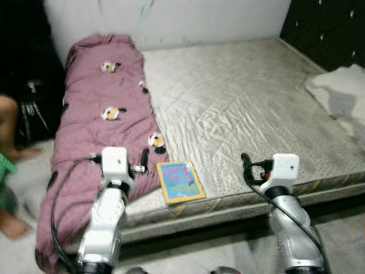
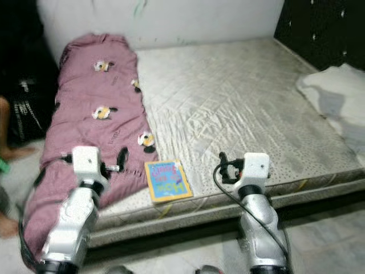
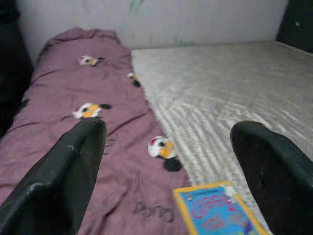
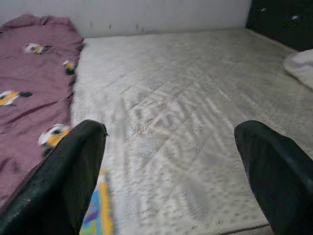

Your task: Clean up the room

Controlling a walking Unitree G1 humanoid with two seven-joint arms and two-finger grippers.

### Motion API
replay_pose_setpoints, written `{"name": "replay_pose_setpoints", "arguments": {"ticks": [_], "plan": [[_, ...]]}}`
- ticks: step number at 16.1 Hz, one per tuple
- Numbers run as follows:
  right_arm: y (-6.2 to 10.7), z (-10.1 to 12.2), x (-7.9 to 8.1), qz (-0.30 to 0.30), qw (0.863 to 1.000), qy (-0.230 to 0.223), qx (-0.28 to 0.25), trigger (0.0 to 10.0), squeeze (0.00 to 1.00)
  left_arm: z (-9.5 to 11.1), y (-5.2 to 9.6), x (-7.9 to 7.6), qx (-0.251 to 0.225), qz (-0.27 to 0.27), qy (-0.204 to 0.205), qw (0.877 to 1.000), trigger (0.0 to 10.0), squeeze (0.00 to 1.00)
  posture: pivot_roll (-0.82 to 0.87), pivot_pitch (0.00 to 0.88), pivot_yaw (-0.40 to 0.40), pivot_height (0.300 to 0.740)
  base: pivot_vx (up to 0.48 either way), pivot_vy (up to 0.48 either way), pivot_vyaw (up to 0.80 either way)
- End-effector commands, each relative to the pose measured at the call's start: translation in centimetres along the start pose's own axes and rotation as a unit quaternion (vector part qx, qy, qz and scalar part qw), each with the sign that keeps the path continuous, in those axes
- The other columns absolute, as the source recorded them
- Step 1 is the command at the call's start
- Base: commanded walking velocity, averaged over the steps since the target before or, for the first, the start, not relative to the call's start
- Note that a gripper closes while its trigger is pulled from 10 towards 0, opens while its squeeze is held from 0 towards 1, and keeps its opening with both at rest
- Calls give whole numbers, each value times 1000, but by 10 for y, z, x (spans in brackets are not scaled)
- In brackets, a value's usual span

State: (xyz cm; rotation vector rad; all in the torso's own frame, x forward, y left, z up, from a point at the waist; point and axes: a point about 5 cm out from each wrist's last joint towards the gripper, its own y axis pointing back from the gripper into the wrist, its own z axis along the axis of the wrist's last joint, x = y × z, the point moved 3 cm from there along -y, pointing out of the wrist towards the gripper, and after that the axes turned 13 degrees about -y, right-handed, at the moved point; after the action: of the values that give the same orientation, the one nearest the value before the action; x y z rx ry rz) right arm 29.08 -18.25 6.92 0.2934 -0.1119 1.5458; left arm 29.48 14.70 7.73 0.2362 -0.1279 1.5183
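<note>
Book (image 1: 180,181), yellow-bordered with a blue cover, lies flat at the near edge of the bed's bare mattress (image 1: 245,103), just beside the blanket's right edge; whether the two touch I cannot tell.

Far left, I see a person's bare leg and foot (image 1: 12,225) on the floor beside the bed.

Next, a mauve blanket (image 1: 100,114) with small bird figures runs in a long bundle along the left side of the mattress, and its near end hangs over the bed's front edge.

Left arm (image 1: 108,217) is raised before the blanket's near end. In the left wrist view the left claw (image 3: 171,171) has its black fingers (image 3: 63,176) spread well apart, gripping nothing, with the blanket and the book's top corner between them.

Right arm (image 1: 288,217) stands before the mattress's front edge, to the right of the book. In the right wrist view the right claw (image 4: 171,171) is also spread wide and empty, over bare mattress.

Far right, a white pillow or cloth (image 1: 339,97) lies on the mattress, near the dark headboard (image 1: 325,28).
</note>
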Motion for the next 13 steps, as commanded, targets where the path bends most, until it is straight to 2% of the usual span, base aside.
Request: {"name": "replay_pose_setpoints", "arguments": {"ticks": [1,7,9,13], "plan": [[-2,5,6,13,1000,1,-8,10000,0,2,0,4,-4,5,-4,1000,10000,0,-57,0,4,740,0,0,0],[-6,7,9,17,1000,3,-12,10000,0,10,-3,6,-22,-4,7,1000,10000,0,-57,0,2,740,0,0,0],[-8,9,14,27,999,11,-15,10000,0,14,-4,7,-27,-1,5,1000,10000,0,-52,0,1,740,0,0,0],[-7,7,13,25,1000,13,-11,10000,0,11,-2,4,-23,-5,6,1000,10000,0,-51,2,-5,740,0,0,0]]}}
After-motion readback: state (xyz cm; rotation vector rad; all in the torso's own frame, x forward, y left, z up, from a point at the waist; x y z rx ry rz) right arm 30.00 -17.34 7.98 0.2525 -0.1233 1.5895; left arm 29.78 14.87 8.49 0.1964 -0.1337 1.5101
